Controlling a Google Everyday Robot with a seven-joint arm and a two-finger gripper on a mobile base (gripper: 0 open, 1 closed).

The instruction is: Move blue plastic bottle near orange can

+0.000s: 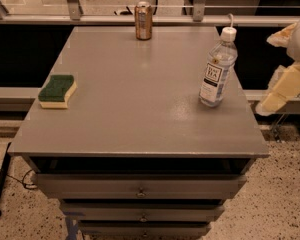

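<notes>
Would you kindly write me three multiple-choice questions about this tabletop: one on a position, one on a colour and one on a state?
1. Where on the table does the orange can stand?
A. at the far edge
B. at the near edge
C. in the middle

2. What colour is the top of the sponge?
A. red
B. green
C. white

3. How is the blue plastic bottle placed?
A. lying on its side
B. upright with its cap on
C. upside down on its cap

Answers:
1 A: the can stands right by the far rim.
2 B: a green layer lies over a yellow base.
3 B: the bottle stands capped on the table's right side, and the gripper is beyond the right edge, apart from it.
</notes>
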